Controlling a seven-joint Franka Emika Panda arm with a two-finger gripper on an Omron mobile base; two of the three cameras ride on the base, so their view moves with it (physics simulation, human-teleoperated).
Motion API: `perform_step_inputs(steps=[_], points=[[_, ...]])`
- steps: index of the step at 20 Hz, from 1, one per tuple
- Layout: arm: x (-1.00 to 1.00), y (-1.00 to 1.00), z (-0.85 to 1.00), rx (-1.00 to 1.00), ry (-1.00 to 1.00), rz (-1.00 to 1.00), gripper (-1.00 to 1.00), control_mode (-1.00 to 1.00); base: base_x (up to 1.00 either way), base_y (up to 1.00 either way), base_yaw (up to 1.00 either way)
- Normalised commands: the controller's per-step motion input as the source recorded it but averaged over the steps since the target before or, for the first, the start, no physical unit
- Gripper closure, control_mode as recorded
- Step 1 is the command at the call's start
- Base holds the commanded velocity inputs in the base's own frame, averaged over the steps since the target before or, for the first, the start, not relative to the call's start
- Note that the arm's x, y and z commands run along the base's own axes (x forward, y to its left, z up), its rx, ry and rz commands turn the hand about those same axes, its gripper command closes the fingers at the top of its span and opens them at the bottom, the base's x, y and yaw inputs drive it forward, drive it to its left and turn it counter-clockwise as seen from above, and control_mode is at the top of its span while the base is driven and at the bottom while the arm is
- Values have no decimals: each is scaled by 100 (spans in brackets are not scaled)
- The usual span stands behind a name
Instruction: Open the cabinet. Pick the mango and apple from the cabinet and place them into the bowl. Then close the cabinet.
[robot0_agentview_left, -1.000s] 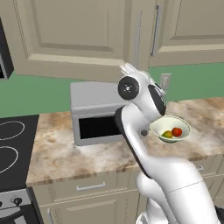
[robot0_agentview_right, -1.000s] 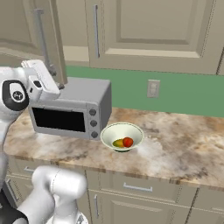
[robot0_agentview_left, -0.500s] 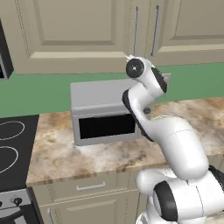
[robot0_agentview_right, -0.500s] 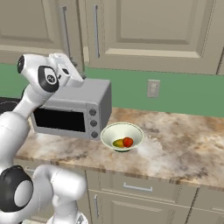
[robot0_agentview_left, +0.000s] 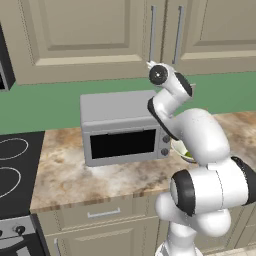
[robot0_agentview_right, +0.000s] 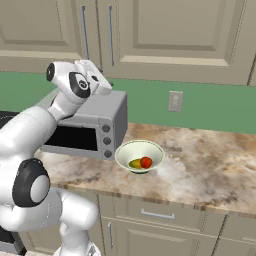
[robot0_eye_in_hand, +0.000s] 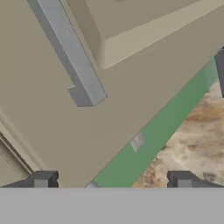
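Now: hand (robot0_eye_in_hand: 111, 180) spread wide, empty | cabinet (robot0_eye_in_hand: 131, 83) flat beige, shut | round bowl (robot0_agentview_right: 139, 156) holds mango (robot0_agentview_right: 135, 163), apple (robot0_agentview_right: 146, 162)

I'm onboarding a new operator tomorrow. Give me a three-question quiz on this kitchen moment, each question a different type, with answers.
1. True or false: the beige wall cabinet doors are shut.
2. What lies in the pale cream bowl?
3. The robot's pincer is: A) gripping a handle, B) open and empty, C) holding fruit.

Key: 1 true. 2 the red-orange apple and the yellow-green mango. 3 B, its tips wide apart before the silver bar handle.
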Motion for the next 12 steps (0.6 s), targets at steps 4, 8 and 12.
perform_step_inputs(steps=[4,8,12], points=[[82,-35,9,6,0,0,-100,-100,0,0,0],[100,-30,0,4,7,-2,-100,-100,0,0,0],[100,-29,0,11,17,-2,-100,-100,0,0,0]])
